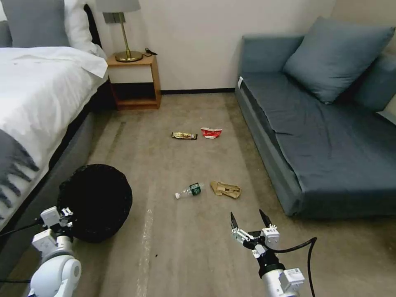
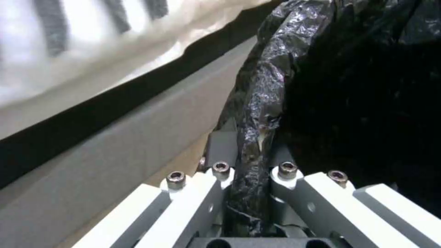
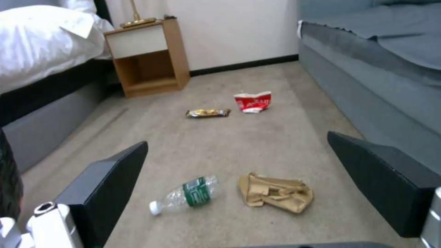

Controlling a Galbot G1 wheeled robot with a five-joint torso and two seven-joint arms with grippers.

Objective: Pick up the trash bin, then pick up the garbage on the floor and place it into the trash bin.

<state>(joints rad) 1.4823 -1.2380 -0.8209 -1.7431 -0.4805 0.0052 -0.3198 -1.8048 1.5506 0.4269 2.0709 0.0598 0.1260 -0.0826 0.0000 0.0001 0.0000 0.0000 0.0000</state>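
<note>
The left claw (image 2: 250,193) is closed on the bag-covered rim of the trash bin (image 1: 97,200), which sits at the robot's left beside the bed (image 1: 37,95); whether the bin is off the floor cannot be told. The right claw (image 1: 248,218) hangs spread wide and empty over the carpet, just short of the garbage: a clear bottle (image 1: 189,190) with a green label and, just beside it, a crumpled tan paper (image 1: 225,189). Farther off, toward the nightstand (image 1: 134,80), lie a gold-brown wrapper (image 1: 184,135) and a crushed red-and-white carton (image 1: 211,133). The step in hand looks like the first pick with the bin gripped. To do it well, the bin should stay level and close, with its mouth clear, while the right claw comes down square over the nearest piece. The bottle could roll, so closing across its body near the label seems safer than near the cap. The label's print and the carton's markings are too small to read.
</note>
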